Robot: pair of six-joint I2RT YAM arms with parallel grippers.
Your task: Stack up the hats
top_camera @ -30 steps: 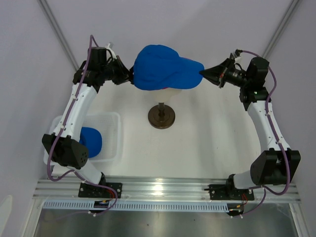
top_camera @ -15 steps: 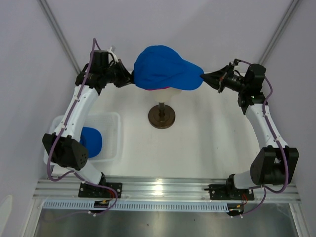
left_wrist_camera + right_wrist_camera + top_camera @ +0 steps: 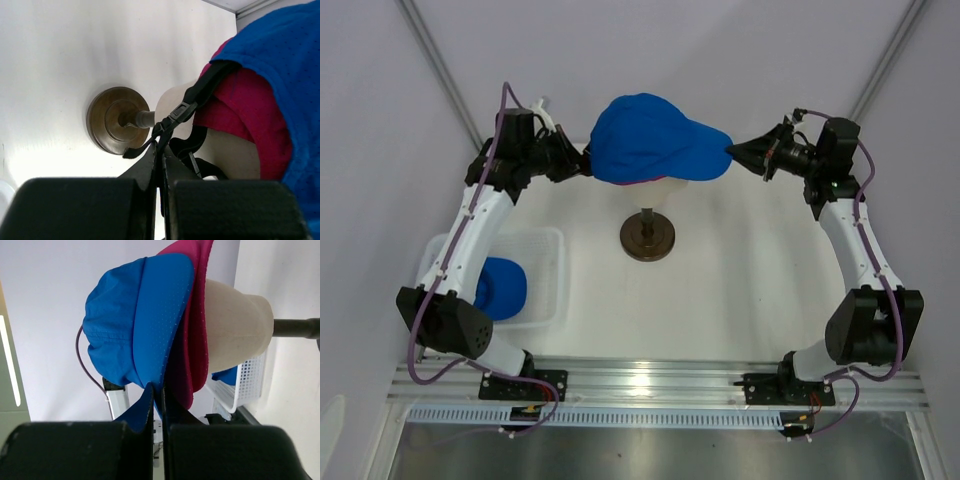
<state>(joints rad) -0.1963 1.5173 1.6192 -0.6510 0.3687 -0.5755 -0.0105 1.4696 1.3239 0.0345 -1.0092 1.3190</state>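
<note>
A royal blue cap (image 3: 645, 137) lies over a magenta-pink cap (image 3: 197, 335) on the cream mannequin head (image 3: 235, 330). My left gripper (image 3: 584, 160) is shut on the blue cap's black back strap (image 3: 187, 105) at the cap's left side. My right gripper (image 3: 732, 151) is shut on the tip of the blue cap's brim (image 3: 157, 340) at the right. The pink cap also shows in the left wrist view (image 3: 245, 112) under the blue one (image 3: 285, 60). Another blue cap (image 3: 501, 288) lies in the white mesh basket (image 3: 545, 275).
The brown round stand (image 3: 647, 236) holds the mannequin head at the table's middle; it also shows in the left wrist view (image 3: 112, 125). The basket sits at the near left, and shows in the right wrist view (image 3: 245, 382). Grey walls close the back and sides.
Both grippers have shifted slightly while holding the blue cap; the left arm's elbow has swung a little outward. The cap sits about the same on the head.
</note>
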